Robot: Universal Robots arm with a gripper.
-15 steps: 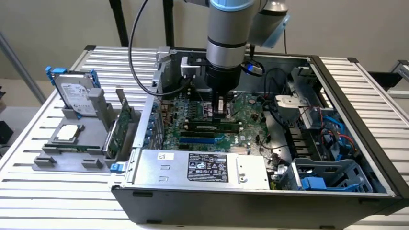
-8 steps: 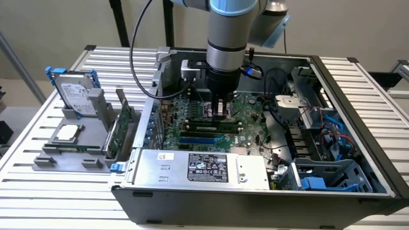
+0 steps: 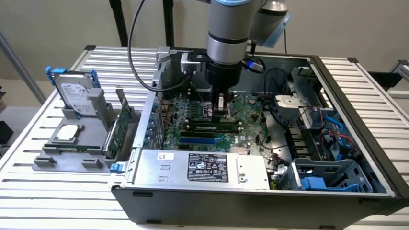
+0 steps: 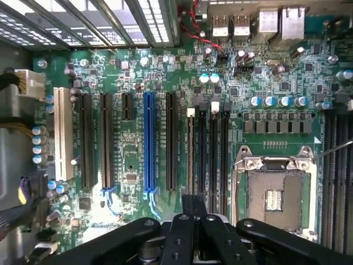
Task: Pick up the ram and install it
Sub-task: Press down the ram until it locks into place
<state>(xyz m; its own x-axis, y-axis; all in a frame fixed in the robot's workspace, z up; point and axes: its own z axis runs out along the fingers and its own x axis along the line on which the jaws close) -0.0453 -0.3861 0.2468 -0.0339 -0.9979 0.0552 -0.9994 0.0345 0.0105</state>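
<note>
**Mia:** Where is the ram (image 3: 212,125) sitting?

**Sam:** I think it is standing in a black slot on the motherboard (image 4: 132,165), inside the computer case (image 3: 191,201). It is showing as a thin green stick. The long blue slot (image 3: 201,139) is lying just beside it on the near side. The CPU socket (image 4: 274,190) is lying on the far side.

**Mia:** And what is the gripper (image 3: 221,112) doing?

**Sam:** It is hanging right over the ram, near the middle of the case. Its fingertips (image 4: 187,207) are pressing together, and I am seeing nothing between them. I cannot tell if they are touching the stick.

**Mia:** So which step is going on?

**Sam:** I am guessing the picking up is done and the putting in is going on. The stick is looking lined up with its slot. Getting it fully in is calling for a straight, even push down, so it is not tipping and both end clips are snapping shut.
</note>
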